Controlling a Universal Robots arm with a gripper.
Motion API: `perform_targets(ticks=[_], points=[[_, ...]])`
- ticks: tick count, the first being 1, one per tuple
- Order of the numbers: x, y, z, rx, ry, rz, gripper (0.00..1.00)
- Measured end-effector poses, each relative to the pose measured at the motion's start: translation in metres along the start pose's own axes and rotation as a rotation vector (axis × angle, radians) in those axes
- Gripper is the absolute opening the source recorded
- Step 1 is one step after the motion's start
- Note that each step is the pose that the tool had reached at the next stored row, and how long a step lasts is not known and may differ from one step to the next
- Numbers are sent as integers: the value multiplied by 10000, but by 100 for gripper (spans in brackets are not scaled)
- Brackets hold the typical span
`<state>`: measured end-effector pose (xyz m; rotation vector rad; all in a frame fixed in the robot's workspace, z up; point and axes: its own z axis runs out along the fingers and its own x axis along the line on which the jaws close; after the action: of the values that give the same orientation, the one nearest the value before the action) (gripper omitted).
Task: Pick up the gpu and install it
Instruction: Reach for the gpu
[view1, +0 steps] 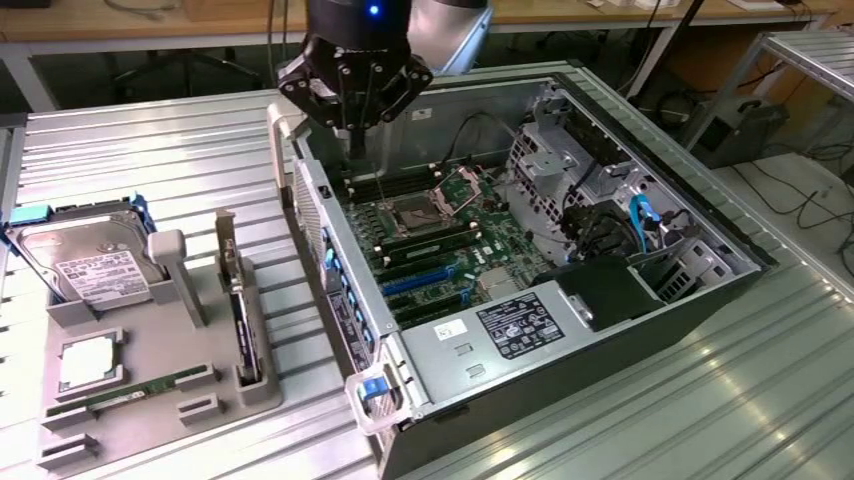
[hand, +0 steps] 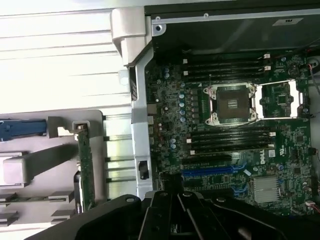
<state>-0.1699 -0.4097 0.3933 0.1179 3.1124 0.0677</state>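
The gpu (view1: 239, 310) is a thin dark card with a silver bracket at its far end. It stands on edge in a slot of the grey holder tray (view1: 158, 345), at the exterior view's left of the open computer case (view1: 534, 250). In the wrist view the gpu (hand: 86, 170) shows edge-on as a narrow greenish strip. My gripper (view1: 358, 148) hangs shut above the case's rear corner, over the motherboard (view1: 441, 235), with nothing between its fingers. It is well apart from the gpu. Blue expansion slots (view1: 420, 282) lie on the board.
The tray also holds a hard drive (view1: 80, 265) with a white label, a processor chip (view1: 87, 362) and a green memory stick (view1: 134, 392). The board's open CPU socket (hand: 230, 102) sits between rows of memory slots. A ribbed metal table (view1: 641, 400) surrounds the case.
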Motion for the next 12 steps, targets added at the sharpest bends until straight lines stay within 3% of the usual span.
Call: perform_targets(ticks=[1,5,7,12], points=[[115,-24,-5,2,1,2,11],[326,-61,-11,0,0,2,11],[484,-87,-15,0,0,1,11],[709,-120,-20,1,1,2,11]])
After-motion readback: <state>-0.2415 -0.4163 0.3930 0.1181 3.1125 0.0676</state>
